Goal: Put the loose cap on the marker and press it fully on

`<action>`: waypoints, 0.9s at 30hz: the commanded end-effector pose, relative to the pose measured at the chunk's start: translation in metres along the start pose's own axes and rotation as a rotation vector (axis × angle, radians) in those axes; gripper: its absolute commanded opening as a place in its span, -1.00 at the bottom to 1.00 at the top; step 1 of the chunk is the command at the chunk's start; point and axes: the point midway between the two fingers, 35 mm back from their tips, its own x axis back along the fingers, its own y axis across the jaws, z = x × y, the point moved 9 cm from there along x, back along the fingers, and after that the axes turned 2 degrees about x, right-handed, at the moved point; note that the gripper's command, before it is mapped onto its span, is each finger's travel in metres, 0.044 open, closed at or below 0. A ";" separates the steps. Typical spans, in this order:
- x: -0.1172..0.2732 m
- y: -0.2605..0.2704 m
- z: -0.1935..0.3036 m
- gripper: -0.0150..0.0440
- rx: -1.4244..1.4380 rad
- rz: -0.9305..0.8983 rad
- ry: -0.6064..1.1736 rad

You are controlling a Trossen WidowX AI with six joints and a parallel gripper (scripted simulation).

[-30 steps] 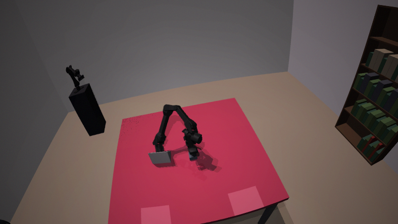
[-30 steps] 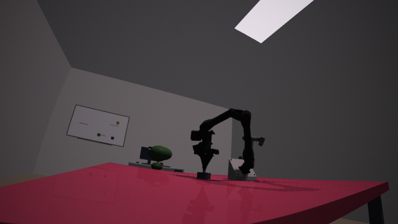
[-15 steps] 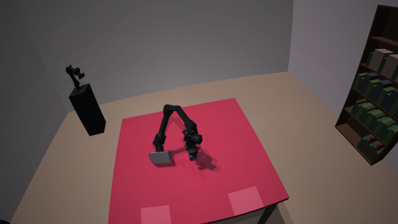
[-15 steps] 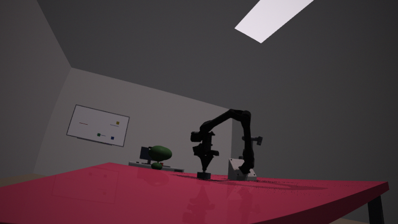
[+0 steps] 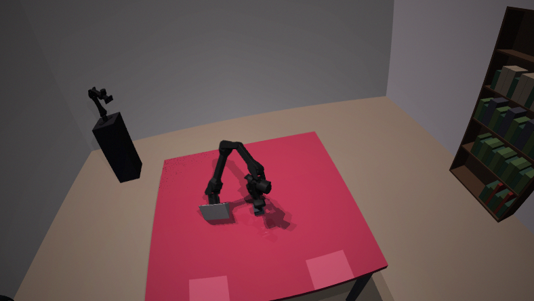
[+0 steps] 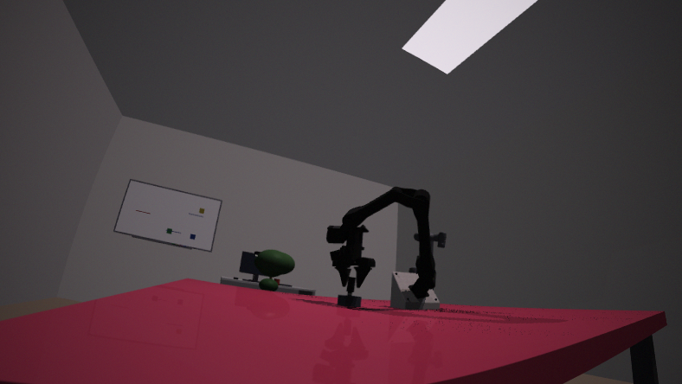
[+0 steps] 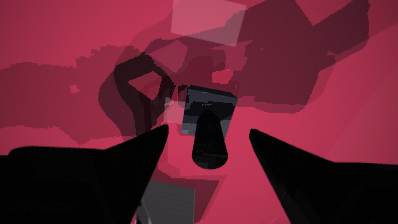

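My gripper [image 5: 258,204] [image 6: 351,285] [image 7: 209,130] is open, pointing down, with a fingertip on each side of the upright marker. The dark cap [image 6: 350,282] [image 7: 210,156] sits on top of the marker and stands free between the fingers, with a gap on both sides in the wrist view. The marker's lower part shows as a thin dark stem above the holder in the exterior view. The grey holder block [image 5: 259,211] [image 6: 349,301] [image 7: 204,96] stands on the red table [image 5: 299,161] [image 6: 267,357]. Whether the cap is fully seated cannot be told.
The arm's base stands by a grey slanted block [image 5: 215,211] [image 6: 401,284] [image 7: 172,202], close beside the holder. The table's edges lie well away from the gripper. A second arm on a black pedestal [image 5: 117,149] and a bookshelf stand off the table.
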 end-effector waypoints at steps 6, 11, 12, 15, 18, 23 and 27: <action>0.072 -0.001 0.000 1.00 -0.001 0.003 0.002; 0.074 0.000 0.001 0.91 -0.012 0.002 0.001; 0.072 0.000 0.001 0.82 -0.046 0.002 0.001; 0.066 0.001 0.002 0.56 -0.141 0.000 -0.002; 0.066 0.001 0.002 0.29 -0.141 0.000 -0.002; 0.066 0.001 0.002 -0.16 -0.141 0.000 -0.002; 0.066 0.001 0.002 -0.49 -0.141 0.000 -0.002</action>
